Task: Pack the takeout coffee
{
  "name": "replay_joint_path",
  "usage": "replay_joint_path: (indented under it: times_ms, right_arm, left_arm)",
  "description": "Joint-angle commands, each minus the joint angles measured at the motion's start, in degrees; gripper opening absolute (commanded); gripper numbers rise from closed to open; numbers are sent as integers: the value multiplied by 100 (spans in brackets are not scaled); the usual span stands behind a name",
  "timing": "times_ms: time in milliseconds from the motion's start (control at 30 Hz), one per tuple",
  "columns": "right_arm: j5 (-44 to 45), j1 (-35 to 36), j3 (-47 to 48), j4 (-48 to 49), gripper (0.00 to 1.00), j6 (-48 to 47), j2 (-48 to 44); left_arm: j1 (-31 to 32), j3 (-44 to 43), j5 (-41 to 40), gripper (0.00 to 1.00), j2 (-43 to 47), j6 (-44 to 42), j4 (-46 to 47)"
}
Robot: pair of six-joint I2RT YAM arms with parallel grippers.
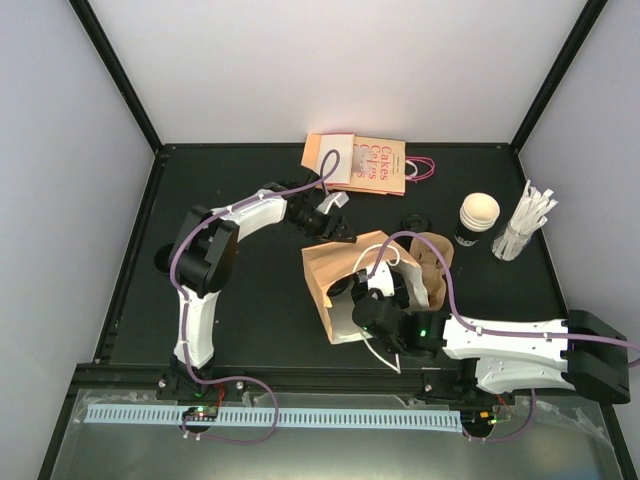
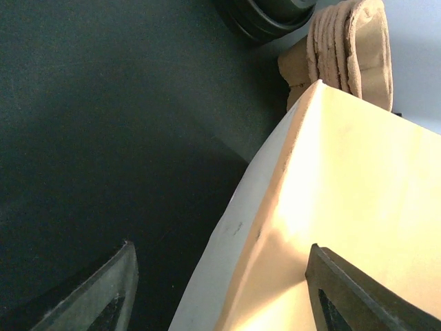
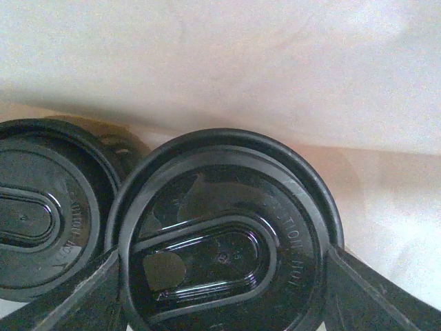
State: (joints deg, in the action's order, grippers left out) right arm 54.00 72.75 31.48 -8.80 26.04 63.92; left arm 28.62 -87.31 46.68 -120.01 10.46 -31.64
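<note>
While the right tool (image 3: 222,279) is reaching down into the paper bag (image 3: 227,62), its two fingers (image 3: 83,293) are lying against opposite sides of the takeout coffee (image 3: 227,227) — a wide clasp around the lid's rim, as far as the wrist view is showing. The cup is sitting dead centre between them, inside the bag. Its long axis is running straight along the tool's own reach, and its lid is pointing back up at the wrist. Just to the tool's left, a second lidded cup (image 3: 41,214) is sitting close beside the first. Further out, the left tool (image 2: 217,293) is hanging with its fingers spread wide on either side of the bag's bottom edge, not pinching it, with the pulp carrier (image 2: 351,48) beyond. By this, the right arm is the one doing the packing — letting go and drawing straight back along that axis is looking like the coming move.
</note>
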Motion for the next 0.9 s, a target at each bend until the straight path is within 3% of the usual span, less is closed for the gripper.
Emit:
replay_joint_path:
  times_ms: [0, 333, 867]
  right_arm:
    - [15, -54, -171, 323, 39, 325, 29]
    - [-59, -55, -353, 277, 39, 634, 2]
    - [17, -53, -528, 554, 39, 579, -40]
  left_arm:
    - [60, -218, 90, 72, 20, -46, -40]
    - [-10, -810, -29, 84, -340, 274, 340]
    - [125, -1482, 495, 80, -1093, 596, 1000]
